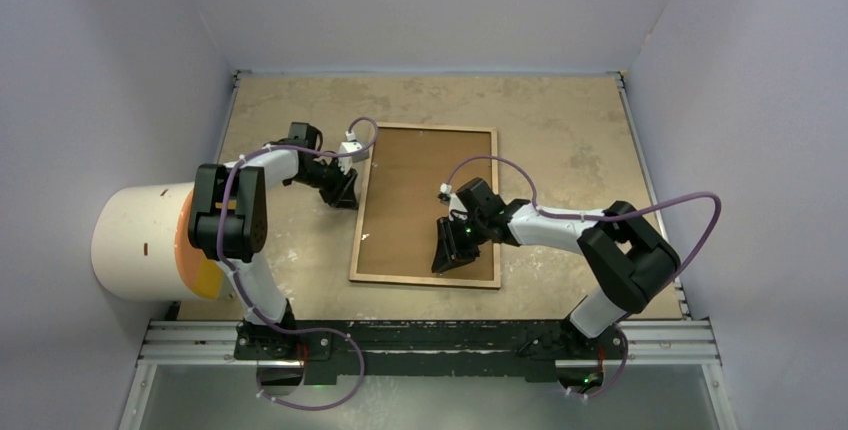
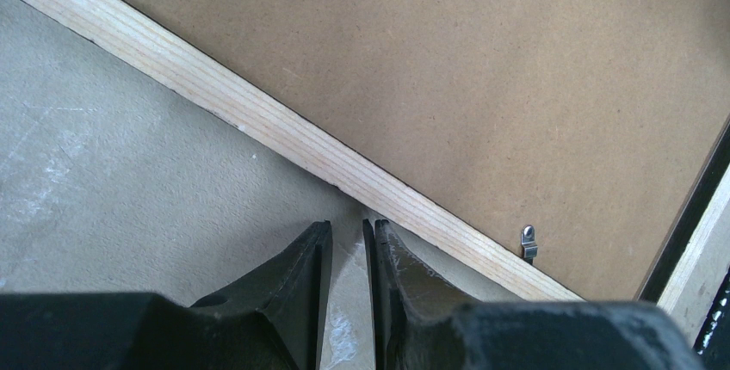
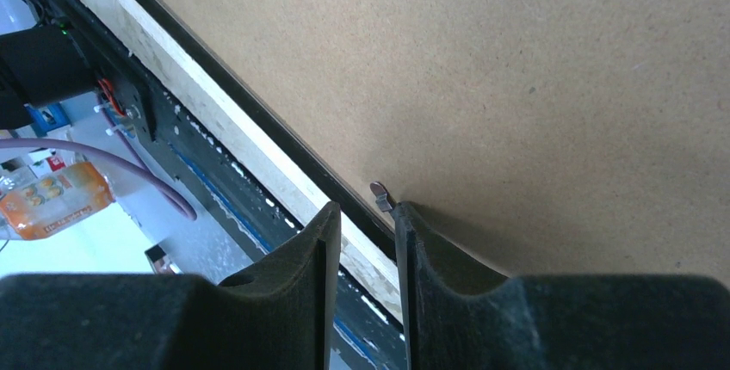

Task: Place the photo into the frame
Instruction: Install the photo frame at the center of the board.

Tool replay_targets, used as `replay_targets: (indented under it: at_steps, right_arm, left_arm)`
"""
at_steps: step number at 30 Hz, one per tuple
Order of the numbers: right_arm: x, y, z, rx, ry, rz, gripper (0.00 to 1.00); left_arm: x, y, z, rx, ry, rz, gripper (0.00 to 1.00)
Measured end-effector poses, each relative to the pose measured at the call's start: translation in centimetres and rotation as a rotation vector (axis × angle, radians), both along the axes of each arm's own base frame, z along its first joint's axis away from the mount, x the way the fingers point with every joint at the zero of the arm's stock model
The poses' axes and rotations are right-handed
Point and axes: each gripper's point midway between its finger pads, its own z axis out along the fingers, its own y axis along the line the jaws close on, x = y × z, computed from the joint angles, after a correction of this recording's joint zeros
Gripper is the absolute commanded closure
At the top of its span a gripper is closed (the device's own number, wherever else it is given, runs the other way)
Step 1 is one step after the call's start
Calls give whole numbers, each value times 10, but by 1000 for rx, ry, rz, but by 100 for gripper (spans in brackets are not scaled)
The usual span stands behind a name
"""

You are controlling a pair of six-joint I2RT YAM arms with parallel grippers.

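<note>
Beside the metal tab (image 3: pixel 380 193), right gripper (image 3: pixel 366 215) is sitting narrow, empty — could be skidding off, gouging backing board (image 3: pixel 516 86); left gripper (image 2: pixel 347 232) likewise at the frame (image 2: pixel 284 133).

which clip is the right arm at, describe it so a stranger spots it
Find the frame lying back-up in the middle of the table and follow its near short rim. On the brown backing board just inside that rim's black lip sits a small silver clip. It alone is at the right gripper's fingertips; the other visible clip lies by the left rim.
</note>
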Motion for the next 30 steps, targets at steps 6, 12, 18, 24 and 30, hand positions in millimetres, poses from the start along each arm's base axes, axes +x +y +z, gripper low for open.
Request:
replay_targets:
  at_steps: [6,12,18,24,30]
  right_arm:
    - [-1,-1,0,3,-3,2,69]
    - [-1,0,0,3,-2,6,70]
    - [3,6,-1,4,-4,23,71]
    - [2,12,-1,22,16,53,71]
    - [-3,9,-1,15,24,83,73]
  left_arm:
    - [0,-1,0,0,0,-2,75]
    - [0,-1,0,0,0,-3,75]
    - [0,-1,0,1,0,-2,75]
    - [0,-1,0,1,-1,-3,75]
    - [0,-1,0,1,-2,-3,75]
